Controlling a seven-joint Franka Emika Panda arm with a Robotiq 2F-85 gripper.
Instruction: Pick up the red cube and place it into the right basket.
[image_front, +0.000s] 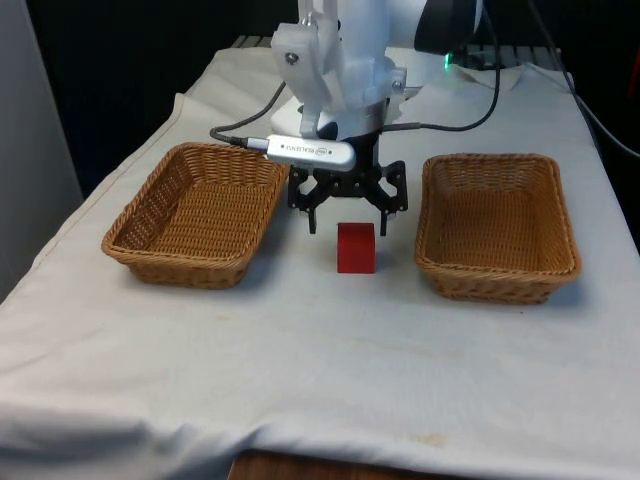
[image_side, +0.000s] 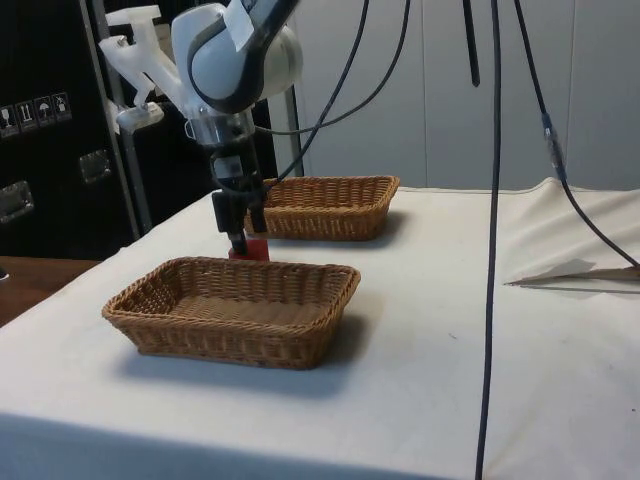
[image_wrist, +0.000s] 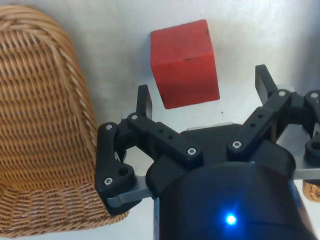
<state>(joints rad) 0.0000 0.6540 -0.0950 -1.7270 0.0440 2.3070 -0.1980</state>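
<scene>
The red cube (image_front: 356, 247) stands on the white cloth between two wicker baskets. My gripper (image_front: 348, 228) hangs low just behind it, on the robot's side, open, with nothing between its fingers. In the wrist view the cube (image_wrist: 184, 64) lies just beyond the fingertips (image_wrist: 144, 100), a little off to one side of the gripper (image_wrist: 205, 92). From the side, the gripper (image_side: 243, 240) reaches almost down to the cube (image_side: 251, 250). The right basket (image_front: 497, 280) is empty.
The left basket (image_front: 180, 262), also empty, sits at the front view's left. In the side view one basket (image_side: 230, 335) is near the camera and the other (image_side: 325, 222) lies beyond the cube. A cable (image_front: 240, 125) trails behind the arm.
</scene>
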